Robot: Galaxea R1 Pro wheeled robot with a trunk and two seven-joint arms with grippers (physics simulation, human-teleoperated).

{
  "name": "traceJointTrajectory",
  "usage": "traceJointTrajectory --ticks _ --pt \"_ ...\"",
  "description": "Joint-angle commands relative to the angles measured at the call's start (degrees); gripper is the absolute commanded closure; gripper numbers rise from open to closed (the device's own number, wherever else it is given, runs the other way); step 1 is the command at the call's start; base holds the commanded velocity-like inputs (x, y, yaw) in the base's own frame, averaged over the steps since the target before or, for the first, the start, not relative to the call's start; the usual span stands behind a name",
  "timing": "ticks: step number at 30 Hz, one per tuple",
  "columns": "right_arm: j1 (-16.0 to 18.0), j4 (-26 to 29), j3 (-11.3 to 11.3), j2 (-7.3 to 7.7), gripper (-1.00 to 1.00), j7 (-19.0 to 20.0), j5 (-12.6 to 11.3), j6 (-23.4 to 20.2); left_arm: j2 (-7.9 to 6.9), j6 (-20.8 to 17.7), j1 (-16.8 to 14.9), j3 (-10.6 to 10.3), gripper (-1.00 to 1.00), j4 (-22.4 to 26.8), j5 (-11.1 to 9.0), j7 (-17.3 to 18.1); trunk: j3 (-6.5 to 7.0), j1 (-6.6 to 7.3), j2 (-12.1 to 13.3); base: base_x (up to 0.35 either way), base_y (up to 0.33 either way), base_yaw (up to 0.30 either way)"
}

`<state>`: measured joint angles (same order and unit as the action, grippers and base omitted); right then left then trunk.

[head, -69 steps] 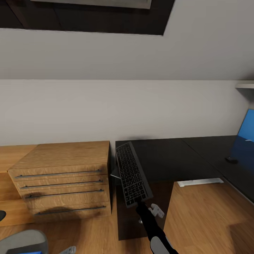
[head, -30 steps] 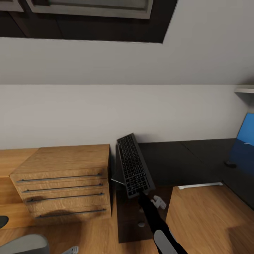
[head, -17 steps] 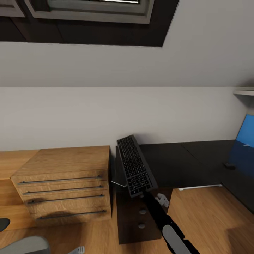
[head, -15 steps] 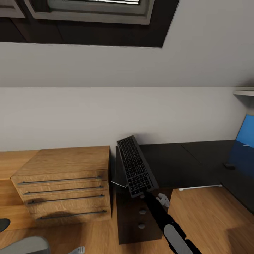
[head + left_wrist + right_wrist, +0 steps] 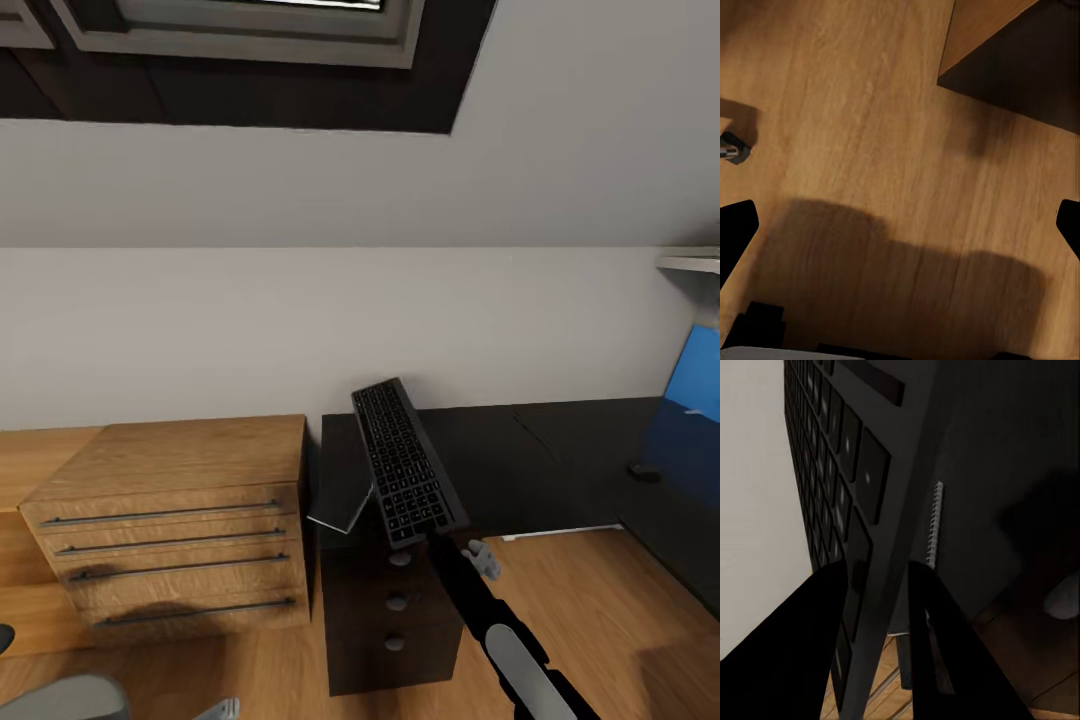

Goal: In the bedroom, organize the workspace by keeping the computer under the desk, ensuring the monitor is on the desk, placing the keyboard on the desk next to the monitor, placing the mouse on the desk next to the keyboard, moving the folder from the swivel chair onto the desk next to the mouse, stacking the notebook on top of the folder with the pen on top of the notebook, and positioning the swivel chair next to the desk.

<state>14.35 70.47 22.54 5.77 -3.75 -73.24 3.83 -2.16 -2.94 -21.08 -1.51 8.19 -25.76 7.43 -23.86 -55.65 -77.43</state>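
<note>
While the desk (image 5: 520, 450) spreads its black top to the right of the wooden drawer cabinet (image 5: 170, 520), its near-left corner sits just under the raised keyboard (image 5: 405, 475). So the coming move, as I judge it, is just to keep the keyboard held upright over that corner. The keyboard's long axis runs away from the robot toward the wall, tilted up on edge, with the right gripper (image 5: 432, 540) clenched on its near short end; in the right wrist view the two dark fingers (image 5: 806, 645) straddle the keyboard's edge (image 5: 892, 510). Only the right arm is near the desk. The left gripper (image 5: 900, 225) hangs released over bare wood floor (image 5: 870, 112). The pedestal's three drawers (image 5: 395, 600) below are closed, their contents hidden. A thin grey sheet (image 5: 342, 495) overhangs the corner, possibly the notebook
</note>
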Motion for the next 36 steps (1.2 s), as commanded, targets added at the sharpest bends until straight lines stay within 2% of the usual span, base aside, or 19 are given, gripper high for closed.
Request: traceJointTrajectory --ticks 1,10,25,36 --pt "0.07 0.05 0.24 0.09 1.00 -0.34 -0.49 0.36 -0.03 -0.31 -0.01 -0.16 -1.00 0.08 -0.52 0.13 -0.06 -0.01 -0.04 0.077 -0.248 -0.143" --pt "-0.01 0.02 0.23 0.19 1.00 -0.38 -0.50 0.29 -0.03 -0.31 -0.01 -0.16 -1.00 0.08 -0.52 0.13 -0.06 -0.01 -0.04 0.021 -0.283 -0.185" --pt "-0.01 -1.98 0.38 -0.10 1.00 -0.30 -0.50 0.28 0.05 -0.38 -0.01 -0.18 -1.00 0.08 -0.52 0.13 -0.06 -0.01 -0.04 -0.117 -0.235 -0.012" --pt "-0.02 -2.01 0.74 -0.23 1.00 -0.29 -0.50 0.31 0.01 -0.40 -0.01 -0.16 -1.00 0.08 -0.52 0.13 -0.06 -0.01 -0.04 -0.040 -0.059 0.000"
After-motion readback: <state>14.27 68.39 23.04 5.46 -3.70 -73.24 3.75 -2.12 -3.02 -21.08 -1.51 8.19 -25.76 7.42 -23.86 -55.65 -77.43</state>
